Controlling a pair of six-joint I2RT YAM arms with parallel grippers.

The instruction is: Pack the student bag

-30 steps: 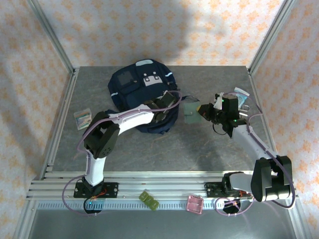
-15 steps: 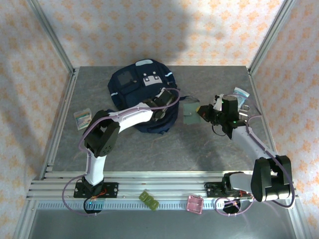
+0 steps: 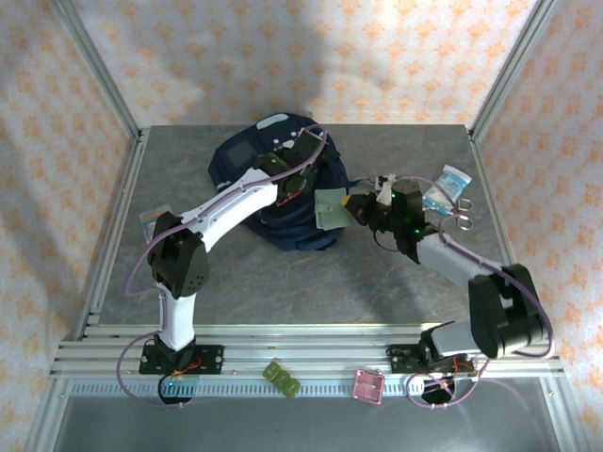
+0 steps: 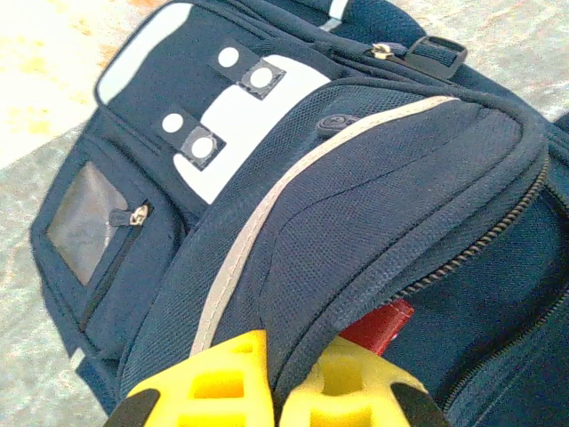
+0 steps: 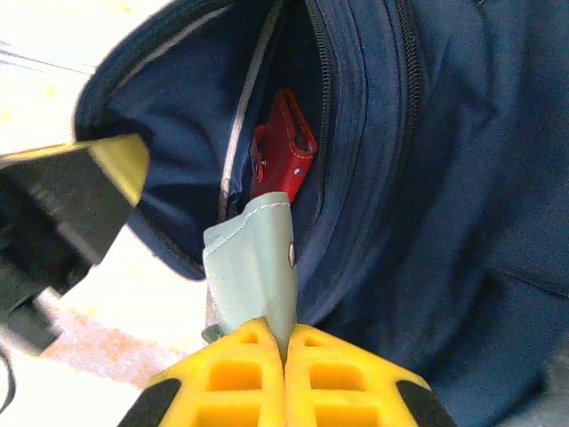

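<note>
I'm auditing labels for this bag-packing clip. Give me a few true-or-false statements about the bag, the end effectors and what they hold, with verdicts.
1. The left end effector is shut on the student bag, pinching its pocket flap. True.
2. The right end effector is open and empty. False: it is shut on a pale green pouch whose tip is at the pocket opening.
3. A red item sits inside the open pocket. True.
4. The pink item lies on top of the bag. False: it lies on the front rail, near the arms' bases.
</note>
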